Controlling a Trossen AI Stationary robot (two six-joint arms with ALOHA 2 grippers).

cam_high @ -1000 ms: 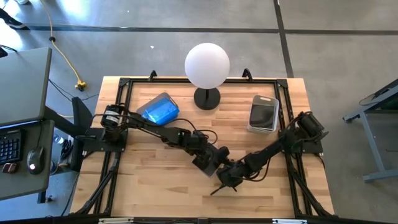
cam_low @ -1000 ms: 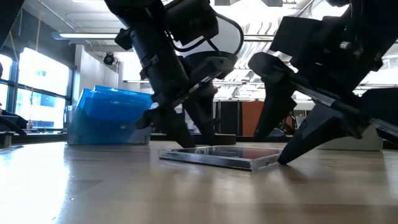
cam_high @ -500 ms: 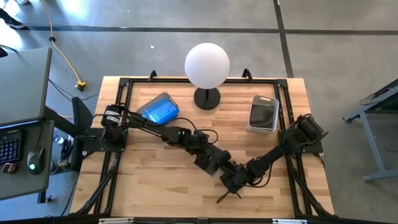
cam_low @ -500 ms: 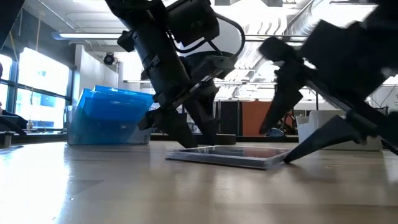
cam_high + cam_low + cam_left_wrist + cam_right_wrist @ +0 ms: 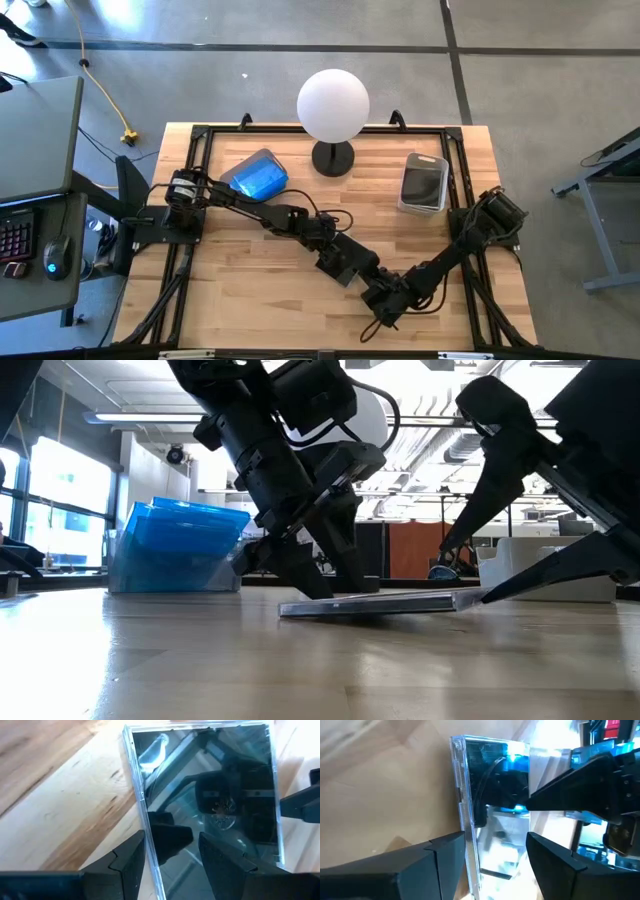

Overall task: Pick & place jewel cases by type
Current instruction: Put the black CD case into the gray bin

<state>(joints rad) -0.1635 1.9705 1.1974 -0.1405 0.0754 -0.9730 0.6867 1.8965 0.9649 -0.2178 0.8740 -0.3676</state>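
Note:
One glossy dark jewel case (image 5: pixel 370 603) lies on the wood between my two grippers, near the table's middle front. Its end toward my right gripper is raised a little and its other end is on the table. My left gripper (image 5: pixel 315 585) is open and comes down on the case's lower end. My right gripper (image 5: pixel 465 575) is open, with its fingers above and below the raised end. The left wrist view shows the case's mirror-like face (image 5: pixel 210 785). The right wrist view shows the case (image 5: pixel 490 785) reaching in between the fingers. In the high view the left gripper (image 5: pixel 327 252) and right gripper (image 5: pixel 385 300) nearly meet. My left gripper stands slanting down on the case's lower end (image 5: pixel 150 832). One finger (image 5: pixel 220 860) is over the case's top face and the other (image 5: pixel 130 862) is just outside its long edge. That end stays on the table. My right gripper's lower finger (image 5: pixel 520 582) reaches the case's raised end edge (image 5: pixel 462 598), slanting in low from the side opposite the left gripper. The upper finger (image 5: pixel 480 480) stands clear above. I cannot tell whether the tip is under the edge or only against it.
A bin with translucent blue cases (image 5: pixel 258 175) sits at the far left, also seen in the low view (image 5: pixel 180 545). A grey bin holding dark cases (image 5: pixel 424 183) sits at the far right. A lamp with a white globe (image 5: pixel 333 105) stands at the far middle.
Both grippers have moved toward the table's near edge and a little right, the right one leading. The case has slid along the table with them. Its end by the right gripper has come up off the wood while the other end stayed down.

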